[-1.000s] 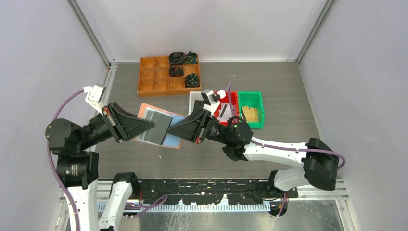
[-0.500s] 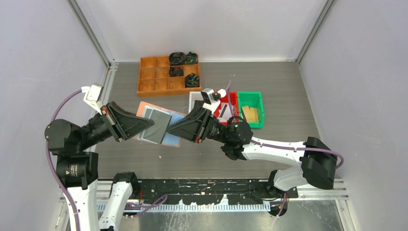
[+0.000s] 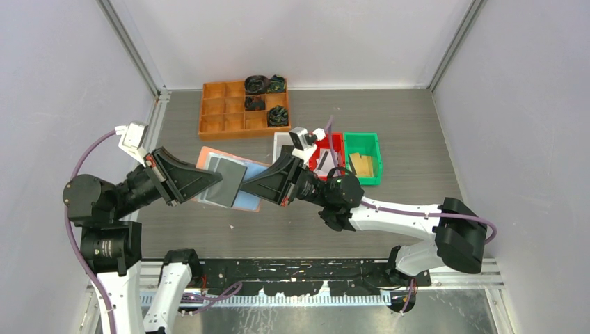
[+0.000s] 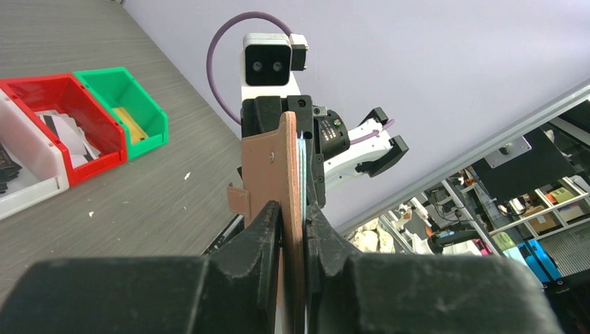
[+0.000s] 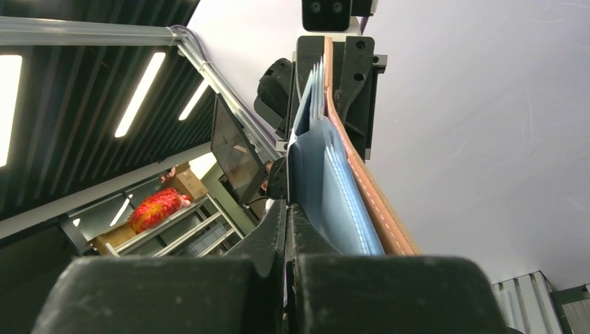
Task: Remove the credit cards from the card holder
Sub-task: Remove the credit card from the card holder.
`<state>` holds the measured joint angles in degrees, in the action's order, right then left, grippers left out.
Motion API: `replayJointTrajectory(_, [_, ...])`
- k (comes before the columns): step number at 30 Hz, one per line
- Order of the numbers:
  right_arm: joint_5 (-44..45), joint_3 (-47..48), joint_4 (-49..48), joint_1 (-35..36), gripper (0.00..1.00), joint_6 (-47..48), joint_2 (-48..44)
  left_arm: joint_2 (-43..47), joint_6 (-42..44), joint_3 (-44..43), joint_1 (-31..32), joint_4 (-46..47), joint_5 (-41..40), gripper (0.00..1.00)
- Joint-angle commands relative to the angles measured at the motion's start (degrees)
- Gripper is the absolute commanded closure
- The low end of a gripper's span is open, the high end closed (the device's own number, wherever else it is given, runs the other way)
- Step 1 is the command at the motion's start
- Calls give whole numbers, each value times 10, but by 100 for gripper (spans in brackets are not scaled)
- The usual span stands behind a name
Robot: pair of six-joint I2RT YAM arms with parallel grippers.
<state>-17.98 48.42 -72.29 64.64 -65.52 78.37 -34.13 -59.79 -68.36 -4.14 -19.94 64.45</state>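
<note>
The salmon-pink card holder (image 3: 206, 158) is held open in the air over the table, its light blue pockets (image 3: 252, 200) facing up. My left gripper (image 3: 218, 181) is shut on its left side. In the left wrist view the holder (image 4: 278, 163) stands edge-on between my fingers (image 4: 267, 226), strap tab (image 4: 238, 199) to the left. My right gripper (image 3: 245, 186) is shut on a dark credit card (image 3: 227, 179) that lies over the pockets. In the right wrist view my jaws (image 5: 286, 209) are pressed together on a thin edge beside the blue pocket (image 5: 334, 202). Other cards in the holder are hidden.
An orange compartment tray (image 3: 221, 108) with black coiled bundles (image 3: 257, 85) stands at the back. A white bin (image 3: 281, 141), a red bin (image 3: 337, 145) and a green bin (image 3: 371, 149) holding a tan card (image 3: 360, 165) stand to the right of centre.
Both grippers, the card holder and the dark card have shifted slightly left together. Both grips are unchanged.
</note>
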Motion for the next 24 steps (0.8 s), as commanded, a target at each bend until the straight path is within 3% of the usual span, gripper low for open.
replayJointTrajectory(1, [22, 14, 4, 2, 99, 27, -27, 5, -1, -17, -1, 19, 0, 100])
replayJointTrajectory(14, [63, -49, 11, 2, 99, 43, -59, 3, -16, -21, -1, 40, -3, 100])
replayJointTrajectory(15, [55, -43, 8, 1, 95, 40, -56, 3, -16, -21, -2, 39, -3, 100])
replayJointTrajectory(17, [41, -26, 5, 2, 76, 30, -49, 4, -13, -20, -2, 38, -4, 100])
replayJointTrajectory(18, [36, -18, 5, 2, 72, 27, -45, 4, -12, -20, -2, 37, -6, 100])
replayJointTrajectory(24, [13, 18, -5, 2, 68, 12, -23, 7, -5, -19, -1, 31, -10, 100])
